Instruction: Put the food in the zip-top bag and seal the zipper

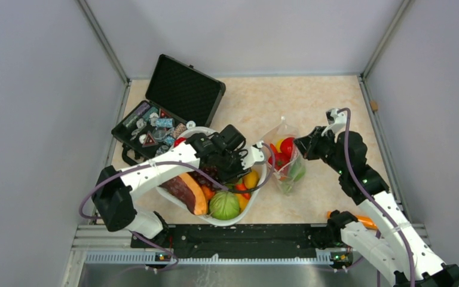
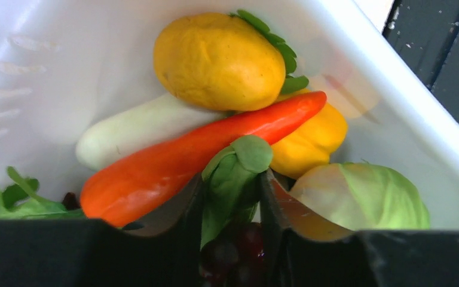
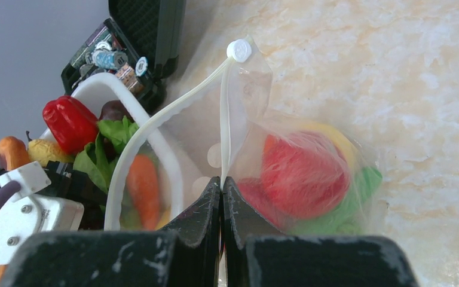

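The clear zip-top bag [image 1: 287, 164] lies right of the white basket [image 1: 218, 222], its mouth open. Inside it are red tomato-like pieces [image 3: 302, 173], a yellow piece [image 3: 334, 134] and a green piece [image 3: 361, 185]. My right gripper [image 3: 222, 181] is shut on the bag's zipper strip [image 3: 224, 113], below the white slider [image 3: 239, 51]; it also shows in the top view [image 1: 299, 145]. My left gripper [image 2: 233, 179] is down in the basket, closing on a small green leafy piece [image 2: 239, 161], with dark grapes [image 2: 239, 248] showing between the fingers. It also shows in the top view [image 1: 227, 170].
The basket [image 2: 66, 60] holds a yellow lemon-like fruit [image 2: 218, 60], a long red-orange piece [image 2: 173, 161], a pale long piece [image 2: 131, 128], a yellow pepper [image 2: 311, 140] and a cabbage [image 2: 364, 197]. A papaya slice [image 1: 185, 191] lies at its left. An open black case [image 1: 179, 89] stands behind.
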